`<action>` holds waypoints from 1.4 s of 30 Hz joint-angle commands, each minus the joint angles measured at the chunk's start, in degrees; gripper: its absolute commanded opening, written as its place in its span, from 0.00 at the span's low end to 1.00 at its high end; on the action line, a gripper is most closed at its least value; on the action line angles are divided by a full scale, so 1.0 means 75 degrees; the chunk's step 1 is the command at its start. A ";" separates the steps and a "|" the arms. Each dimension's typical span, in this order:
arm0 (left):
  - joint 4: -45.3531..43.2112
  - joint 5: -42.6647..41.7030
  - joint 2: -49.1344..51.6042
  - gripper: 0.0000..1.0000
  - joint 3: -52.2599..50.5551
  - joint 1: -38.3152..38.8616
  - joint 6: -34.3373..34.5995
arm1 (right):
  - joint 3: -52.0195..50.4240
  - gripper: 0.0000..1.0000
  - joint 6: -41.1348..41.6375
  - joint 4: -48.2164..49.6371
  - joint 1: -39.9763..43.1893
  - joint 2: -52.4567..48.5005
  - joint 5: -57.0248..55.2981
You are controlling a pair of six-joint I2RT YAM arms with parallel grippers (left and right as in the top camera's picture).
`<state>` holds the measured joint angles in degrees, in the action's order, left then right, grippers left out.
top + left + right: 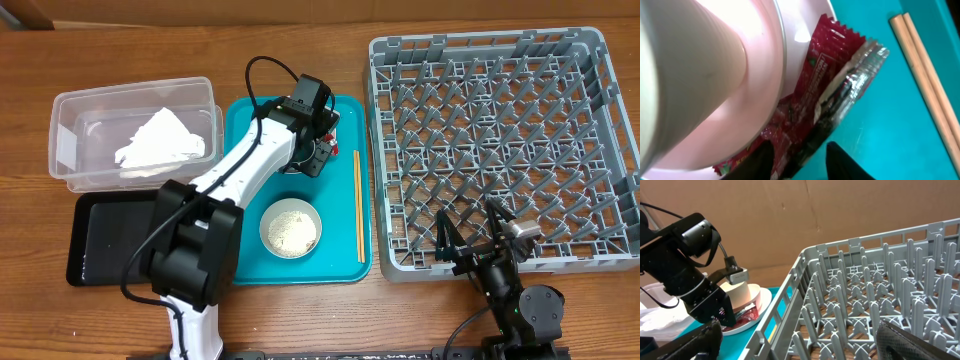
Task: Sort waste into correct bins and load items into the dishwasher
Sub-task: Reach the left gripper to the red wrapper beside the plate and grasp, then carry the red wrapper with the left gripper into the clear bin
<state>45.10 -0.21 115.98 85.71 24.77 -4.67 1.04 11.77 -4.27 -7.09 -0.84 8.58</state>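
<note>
The red snack wrapper (pixel 825 65) lies on the white plate, partly under the pale pink plate's rim, beside the cream cup (pixel 685 65), and its silver end hangs over the teal tray. My left gripper (pixel 799 142) straddles the wrapper's lower end. Its jaws are partly closed, and a thin strip of tray still shows between the wrapper and the right finger. From above, that gripper (pixel 318 150) sits over the plates at the tray's back. The chopsticks (pixel 358 205) lie along the tray's right side. A bowl (pixel 291 228) holds rice crumbs. My right gripper (pixel 478 228) stands wide open at the dish rack's (pixel 375 150) front edge.
The clear tub (pixel 70 110) at back left holds the crumpled napkin (pixel 160 140). The black tray (pixel 110 240) lies in front of it, partly under my left arm's base. The teal tray (pixel 335 255) sits between the bins and the rack.
</note>
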 commanded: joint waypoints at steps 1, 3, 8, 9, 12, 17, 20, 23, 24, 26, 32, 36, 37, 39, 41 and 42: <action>-0.0012 0.0166 0.0271 0.27 -0.0067 0.0000 -0.0122 | -0.0076 1.00 0.0009 0.0038 0.0055 0.0082 -0.0023; -0.0012 0.0420 0.0268 0.17 -0.0067 0.0000 -0.0119 | -0.0076 1.00 0.0012 0.0038 0.0055 0.0082 -0.0023; 0.0035 0.0697 0.0262 0.04 -0.0055 0.0000 -0.0114 | -0.0076 1.00 0.0009 0.0038 0.0055 0.0082 -0.0023; 0.0061 0.0694 0.0262 0.04 -0.0038 0.0000 -0.0076 | -0.0076 1.00 0.0009 0.0038 0.0055 0.0082 -0.0023; 0.0379 0.0676 0.0262 0.04 0.0198 0.0000 0.0009 | -0.0076 1.00 0.0009 0.0038 0.0055 0.0082 -0.0023; 0.1682 0.0679 0.0259 0.04 0.1271 0.0000 0.0085 | -0.0076 1.00 0.0012 0.0038 0.0055 0.0082 -0.0023; 0.2734 0.0688 0.0256 0.04 0.2154 -0.0067 0.0143 | -0.0076 1.00 0.0012 0.0038 0.0055 0.0082 -0.0023; 0.3474 0.0711 0.0207 0.04 0.2894 -0.0239 0.0283 | -0.0076 1.00 0.0009 0.0038 0.0055 0.0082 -0.0023; 0.3669 0.0708 0.0166 0.04 0.3130 -0.0332 0.0350 | -0.0076 1.00 0.0012 0.0038 0.0055 0.0082 -0.0023; 0.3984 0.0714 0.0122 0.04 0.3538 -0.0580 0.0557 | -0.0076 1.00 0.0009 0.0038 0.0055 0.0082 -0.0023; 0.4299 0.0968 0.0105 0.04 0.4036 -0.1871 0.1935 | -0.0076 1.00 0.0012 0.0038 0.0055 0.0082 -0.0023; 0.4197 0.0965 0.0111 0.04 0.3975 -0.2868 0.2722 | -0.0076 1.00 0.0009 0.0038 0.0055 0.0082 -0.0023; 0.4135 0.0965 0.0114 0.04 0.3958 -0.3115 0.2833 | -0.0076 1.00 0.0009 0.0038 0.0055 0.0082 -0.0023; 0.3960 0.0959 0.0119 0.04 0.3853 -0.3532 0.3028 | -0.0076 1.00 0.0009 0.0038 0.0055 0.0082 -0.0023; 0.3774 0.0953 0.0119 0.04 0.3678 -0.3876 0.3156 | -0.0076 1.00 0.0009 0.0038 0.0055 0.0082 -0.0023; 0.3654 0.0933 0.0119 0.04 0.3541 -0.4033 0.3200 | -0.0076 1.00 0.0009 0.0038 0.0055 0.0082 -0.0023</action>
<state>73.71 6.33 117.89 114.39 -2.98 14.83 1.04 11.81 -4.29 -7.09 -0.84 8.58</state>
